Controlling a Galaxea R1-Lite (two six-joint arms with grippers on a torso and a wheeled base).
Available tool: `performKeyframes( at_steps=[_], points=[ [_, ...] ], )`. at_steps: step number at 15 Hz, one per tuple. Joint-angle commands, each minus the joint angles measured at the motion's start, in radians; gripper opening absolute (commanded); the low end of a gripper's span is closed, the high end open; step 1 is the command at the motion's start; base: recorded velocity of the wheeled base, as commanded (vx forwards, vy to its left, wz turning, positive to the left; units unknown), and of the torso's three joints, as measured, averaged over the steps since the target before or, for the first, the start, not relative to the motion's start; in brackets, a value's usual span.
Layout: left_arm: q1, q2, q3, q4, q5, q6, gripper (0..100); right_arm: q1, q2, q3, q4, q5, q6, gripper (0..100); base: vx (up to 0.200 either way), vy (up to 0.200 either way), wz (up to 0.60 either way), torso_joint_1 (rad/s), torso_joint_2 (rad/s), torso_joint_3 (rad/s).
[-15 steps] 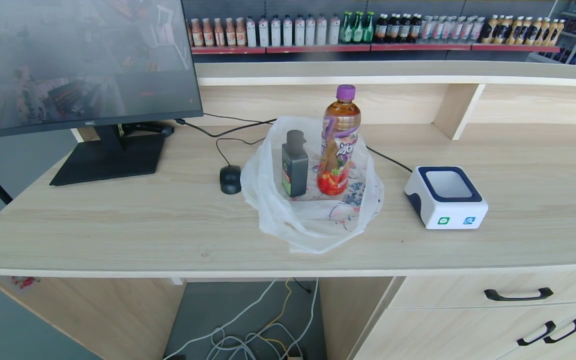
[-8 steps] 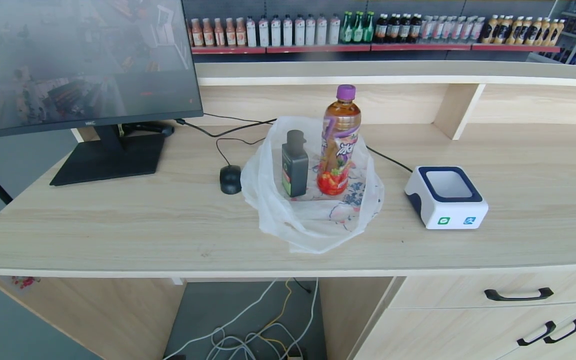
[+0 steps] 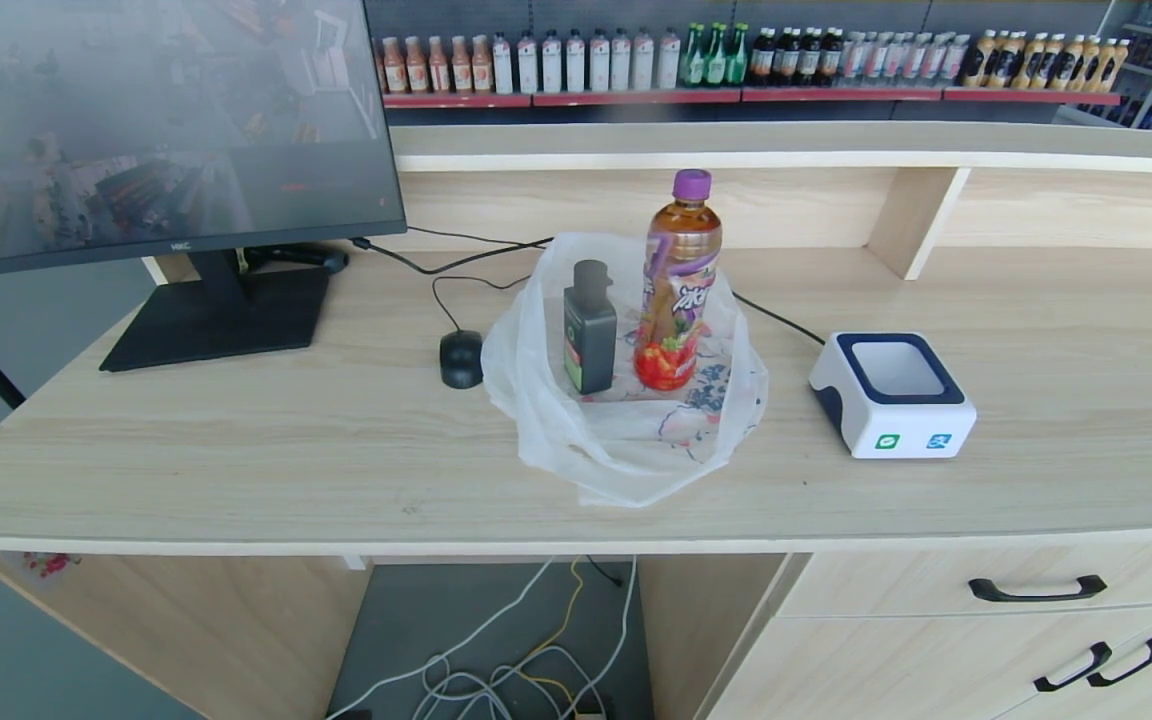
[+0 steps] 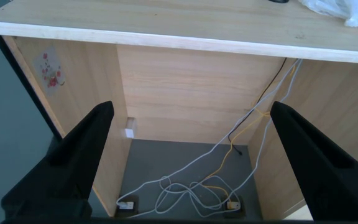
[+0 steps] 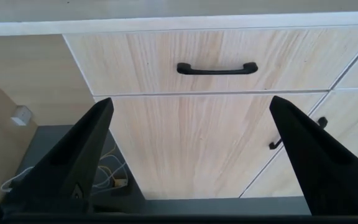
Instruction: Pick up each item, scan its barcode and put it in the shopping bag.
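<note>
A translucent white shopping bag [image 3: 626, 420] lies open on the wooden counter [image 3: 236, 450]. Inside it stand a dark grey bottle [image 3: 589, 328] and a taller tea bottle with a purple cap [image 3: 677, 282], both upright. A white and navy barcode scanner [image 3: 891, 395] sits to the right of the bag. My left gripper [image 4: 191, 118] hangs open just in front of the counter's front edge, facing the knee space with cables. My right gripper [image 5: 191, 112] is open too, in front of the drawer fronts [image 5: 216, 68].
A monitor [image 3: 156, 130] on a black stand occupies the counter's left side, with a black mouse [image 3: 460, 358] and its cable beside the bag. A raised shelf runs along the back. Loose cables [image 3: 496, 670] lie on the floor under the counter.
</note>
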Motion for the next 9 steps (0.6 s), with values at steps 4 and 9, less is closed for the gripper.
performKeyframes(
  at_steps=[4, 9],
  points=[
    [0.0, 0.0, 0.0, 0.0, 0.001, -0.003, 100, -0.008, -0.027, 0.0, 0.0, 0.0, 0.0, 100, 0.0, 0.0, 0.0, 0.0, 0.0, 0.0],
    [0.0, 0.0, 0.0, 0.0, 0.001, -0.002, 100, -0.008, -0.027, 0.0, 0.0, 0.0, 0.0, 100, 0.0, -0.2, 0.0, 0.003, 0.0, 0.005]
  ],
)
